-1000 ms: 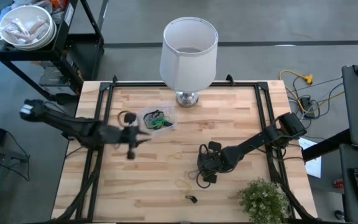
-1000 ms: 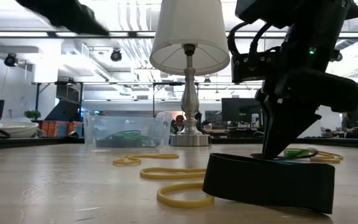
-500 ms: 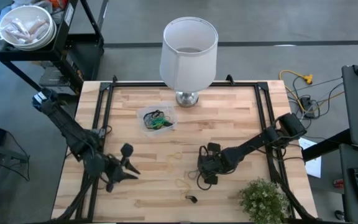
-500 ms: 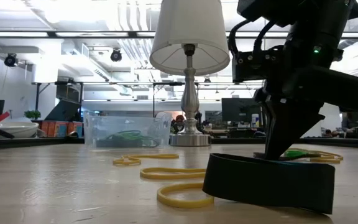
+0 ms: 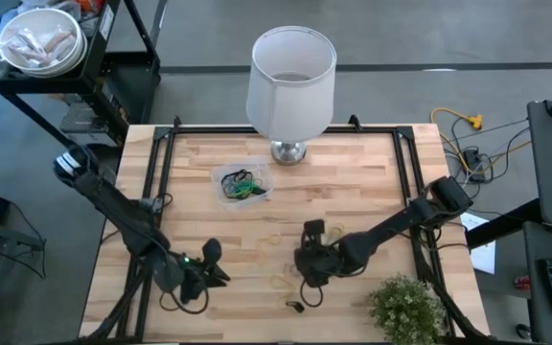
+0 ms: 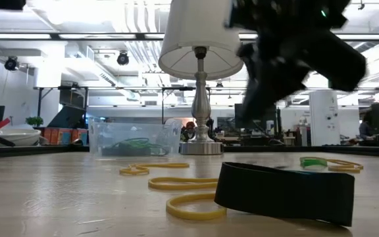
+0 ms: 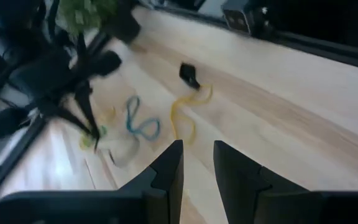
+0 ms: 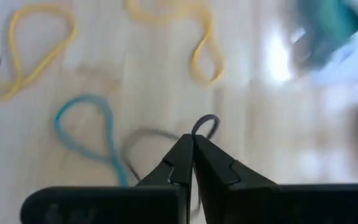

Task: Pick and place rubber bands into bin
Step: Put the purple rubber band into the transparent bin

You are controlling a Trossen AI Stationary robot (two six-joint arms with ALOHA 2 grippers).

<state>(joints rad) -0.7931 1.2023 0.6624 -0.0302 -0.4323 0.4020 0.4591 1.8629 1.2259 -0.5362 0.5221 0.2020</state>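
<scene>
Wooden counter (image 5: 353, 182): white lampshade (image 5: 291, 72) at far edge; clear bin (image 5: 243, 183) holding rubber bands (image 5: 241, 187); left tool (image 5: 211, 271) near front-left; right tool (image 5: 307, 271) centre-front; small plant (image 5: 405, 307) at front-right corner.

The room is evenly bright, lit from long ceiling strips that glow white behind the lamp (image 6: 201, 72) in the low view. From above, the pale wooden worktop (image 5: 353, 192) looks flat and soft-lit, with only faint shadows under the arms. Down at table height, the black band (image 6: 285, 192) in the foreground is crisp, while the right arm's claw (image 6: 272, 79) overhead is smeared by motion blur. The left wrist view is blurred all over, the yellow loop (image 7: 188, 115) and the plant reduced to streaks. The right wrist view is just as soft, with a washed-out glare patch (image 8: 278, 59) on the wood.
</scene>
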